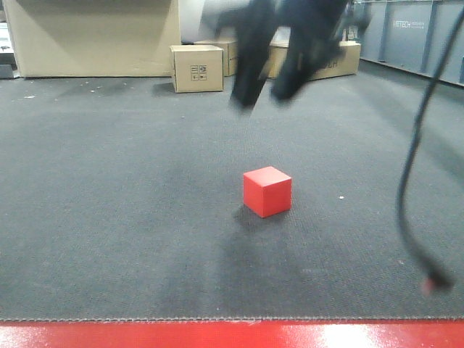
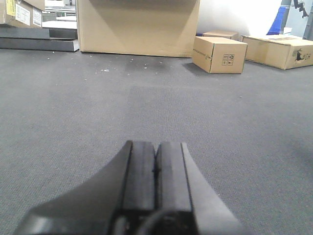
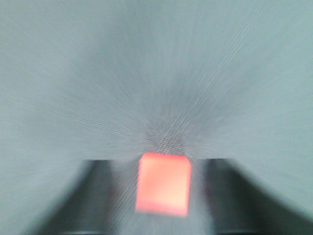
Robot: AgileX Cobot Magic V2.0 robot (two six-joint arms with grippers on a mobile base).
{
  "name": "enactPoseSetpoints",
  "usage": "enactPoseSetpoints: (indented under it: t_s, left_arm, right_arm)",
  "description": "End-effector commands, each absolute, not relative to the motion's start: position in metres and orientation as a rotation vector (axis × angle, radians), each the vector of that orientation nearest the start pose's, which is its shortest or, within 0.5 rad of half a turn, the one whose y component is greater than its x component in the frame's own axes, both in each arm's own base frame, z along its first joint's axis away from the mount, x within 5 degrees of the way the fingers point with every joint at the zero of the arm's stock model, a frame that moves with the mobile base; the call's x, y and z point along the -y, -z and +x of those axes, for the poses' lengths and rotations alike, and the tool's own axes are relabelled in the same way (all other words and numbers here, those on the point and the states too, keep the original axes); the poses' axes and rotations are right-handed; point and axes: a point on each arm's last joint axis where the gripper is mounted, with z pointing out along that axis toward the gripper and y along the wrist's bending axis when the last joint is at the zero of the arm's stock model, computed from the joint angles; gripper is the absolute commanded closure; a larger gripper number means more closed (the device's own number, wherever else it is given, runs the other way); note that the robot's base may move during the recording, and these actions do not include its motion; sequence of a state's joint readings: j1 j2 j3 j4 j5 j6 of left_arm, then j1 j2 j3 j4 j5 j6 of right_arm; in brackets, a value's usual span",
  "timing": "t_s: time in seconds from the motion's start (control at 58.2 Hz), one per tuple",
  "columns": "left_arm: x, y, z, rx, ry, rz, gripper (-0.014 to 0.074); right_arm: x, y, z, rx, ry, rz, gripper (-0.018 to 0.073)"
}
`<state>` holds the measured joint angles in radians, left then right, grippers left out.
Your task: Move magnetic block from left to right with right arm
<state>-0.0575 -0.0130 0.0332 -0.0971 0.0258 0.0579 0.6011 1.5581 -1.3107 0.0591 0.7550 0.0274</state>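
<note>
The magnetic block (image 1: 267, 191), a small bright-red cube, rests on the dark grey carpet near the middle of the front view. My right gripper (image 1: 262, 94) hangs blurred in the air above and behind it, fingers spread, holding nothing. In the blurred right wrist view the block (image 3: 163, 184) appears between the two dark fingers (image 3: 93, 196) with a gap on each side, the gripper (image 3: 160, 164) open and above it. My left gripper (image 2: 156, 147) is shut, its pads pressed together over bare carpet, with nothing held.
A small cardboard box (image 1: 196, 68) and longer boxes (image 1: 319, 58) stand at the far edge of the carpet, with a large carton (image 1: 94, 36) behind. A black cable (image 1: 413, 181) dangles at the right. A red strip (image 1: 232, 335) borders the near edge.
</note>
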Motion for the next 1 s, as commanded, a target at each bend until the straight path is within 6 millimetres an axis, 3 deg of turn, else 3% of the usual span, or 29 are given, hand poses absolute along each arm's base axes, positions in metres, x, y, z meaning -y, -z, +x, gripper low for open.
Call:
enactPoseSetpoints:
  t_s: [0.0, 0.103, 0.292, 0.704, 0.858, 0.979]
  left_arm:
    - [0.003, -0.205, 0.056, -1.445, 0.084, 0.002, 0.0722]
    - [0.003, -0.205, 0.056, -1.445, 0.084, 0.002, 0.0722]
    - [0.003, -0.205, 0.056, -1.445, 0.084, 0.002, 0.0722]
    - [0.003, -0.205, 0.056, -1.445, 0.084, 0.002, 0.0722]
    - [0.003, -0.205, 0.056, -1.445, 0.084, 0.002, 0.0722]
    - [0.003, -0.205, 0.056, -1.445, 0.084, 0.002, 0.0722]
  right_arm:
    - [-0.178, -0.364, 0.255, -2.234, -0.395, -0.614, 0.0396]
    - [-0.157, -0.381, 0.225, -2.119, -0.424, -0.582, 0.0498]
    - [-0.122, -0.386, 0.175, -1.942, -0.457, -0.535, 0.0498]
    - [-0.066, -0.311, 0.095, -1.783, -0.490, -0.484, 0.0498]
    - [-0.055, -0.290, 0.078, -1.725, -0.502, -0.467, 0.0498]
    - [-0.051, -0.287, 0.073, -1.697, -0.507, -0.459, 0.0498]
